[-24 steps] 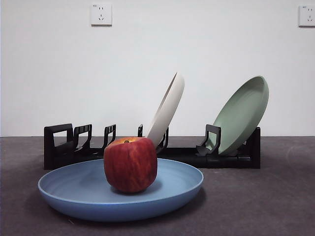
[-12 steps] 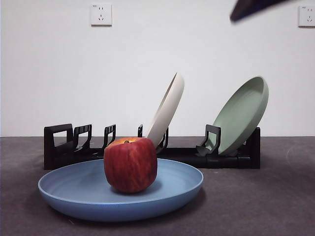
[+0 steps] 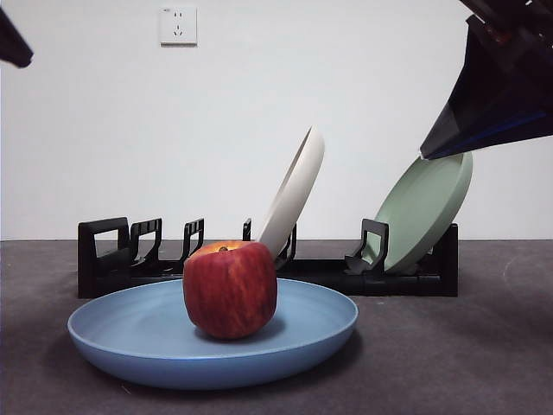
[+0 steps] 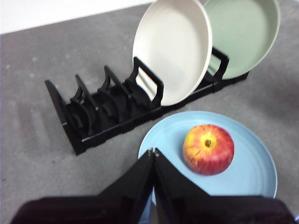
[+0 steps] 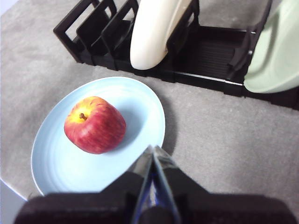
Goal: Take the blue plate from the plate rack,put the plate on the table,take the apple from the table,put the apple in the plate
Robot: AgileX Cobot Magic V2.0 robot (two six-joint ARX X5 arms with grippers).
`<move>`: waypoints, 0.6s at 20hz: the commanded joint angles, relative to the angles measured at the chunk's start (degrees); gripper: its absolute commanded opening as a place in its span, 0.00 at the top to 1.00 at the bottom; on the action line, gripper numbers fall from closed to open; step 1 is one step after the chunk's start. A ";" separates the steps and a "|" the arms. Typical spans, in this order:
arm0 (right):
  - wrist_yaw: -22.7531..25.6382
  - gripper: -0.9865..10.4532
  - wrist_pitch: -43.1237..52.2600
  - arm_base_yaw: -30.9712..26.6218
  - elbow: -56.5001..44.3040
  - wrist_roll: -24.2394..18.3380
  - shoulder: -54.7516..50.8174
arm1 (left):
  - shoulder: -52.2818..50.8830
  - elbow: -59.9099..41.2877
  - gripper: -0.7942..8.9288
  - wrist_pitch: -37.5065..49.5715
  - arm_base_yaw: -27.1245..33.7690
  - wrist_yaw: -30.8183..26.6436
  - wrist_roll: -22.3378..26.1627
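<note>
I take the apple as my reference. It sits upright on the blue plate, stem dimple up, resting on the plate's floor a little off centre and clear of the rim. The plate lies flat on the table, which I see as dark grey and matte all around it.

From the left wrist camera, the left gripper hangs above the plate's rim on the near side of the apple, apart from the fruit and touching nothing. Its two black jaws are pressed together to a point with nothing between them. From the right wrist camera, the right gripper is raised to the right of the blue plate, away from the apple and not in contact. Its jaws also meet at the tips and grip nothing.

Behind the apple stands the plate rack, long, low and black, just beyond the blue plate's far rim. Several of its upright holders nearest the apple's far side are bare. A cream-white plate leans in a slot directly behind the apple. Further along the rack from the apple, a sage-green plate leans at the end slot. Beyond the rack I see a white wall with a wall socket.
</note>
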 commanded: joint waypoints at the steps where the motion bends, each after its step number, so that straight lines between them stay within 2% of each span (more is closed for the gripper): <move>1: 0.20 0.91 0.50 0.07 -0.11 1.29 -0.17 | 0.00 -0.26 0.92 -0.61 0.07 -0.04 -0.68; 8: 0.17 0.91 0.50 0.07 -0.11 1.29 -0.20 | -0.33 -0.31 0.92 -0.81 0.09 0.22 -0.68; 9: 0.17 0.91 0.50 0.07 -0.11 1.29 -0.20 | -2.01 -0.28 0.92 -1.27 0.61 -1.01 1.09; 10: 0.17 0.91 0.50 0.07 -0.11 1.29 -0.20 | -3.37 -0.28 0.92 -1.18 1.99 -2.67 3.19; 12: 0.20 0.91 0.50 0.07 -0.11 1.29 -0.20 | -6.60 -0.66 0.92 -0.15 8.46 -1.25 3.63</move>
